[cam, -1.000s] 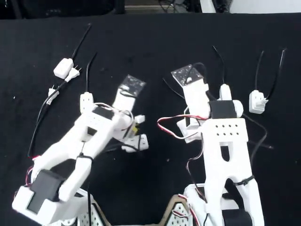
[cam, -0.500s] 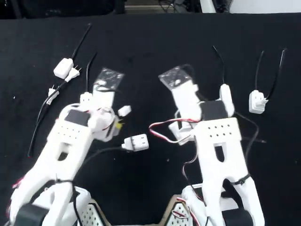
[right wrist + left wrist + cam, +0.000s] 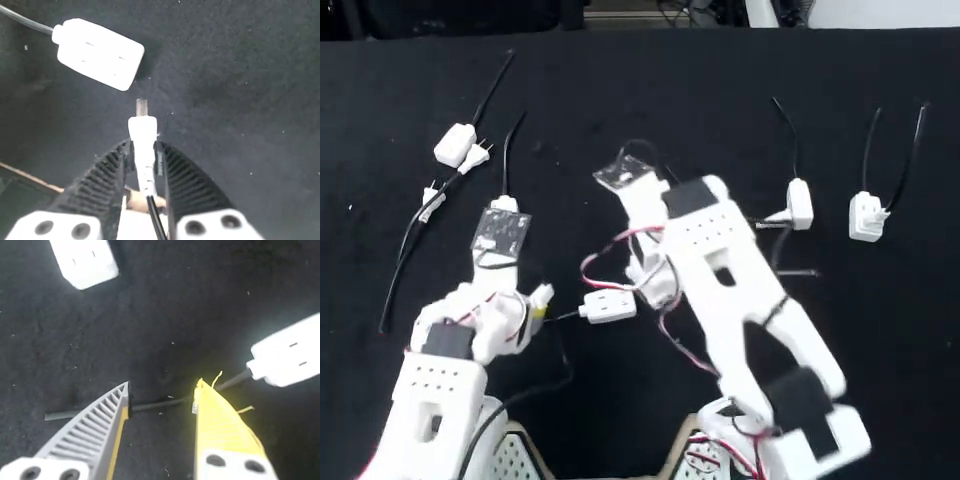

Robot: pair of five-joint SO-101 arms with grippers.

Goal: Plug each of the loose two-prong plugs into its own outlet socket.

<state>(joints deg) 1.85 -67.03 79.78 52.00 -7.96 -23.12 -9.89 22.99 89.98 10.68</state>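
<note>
The right arm has swung from the right side of the high view to its centre. The right hand [image 3: 143, 145] pinches a white two-prong plug [image 3: 143, 131], its prongs just short of the white outlet socket [image 3: 97, 52] lying on the black tabletop [image 3: 700, 90]. The left arm has drawn back to the lower left, where the left hand [image 3: 162, 390] is spread astride the socket's black cord [image 3: 150, 405]. Insertion looks close, though the prongs probably still need lining up with the slots.
</note>
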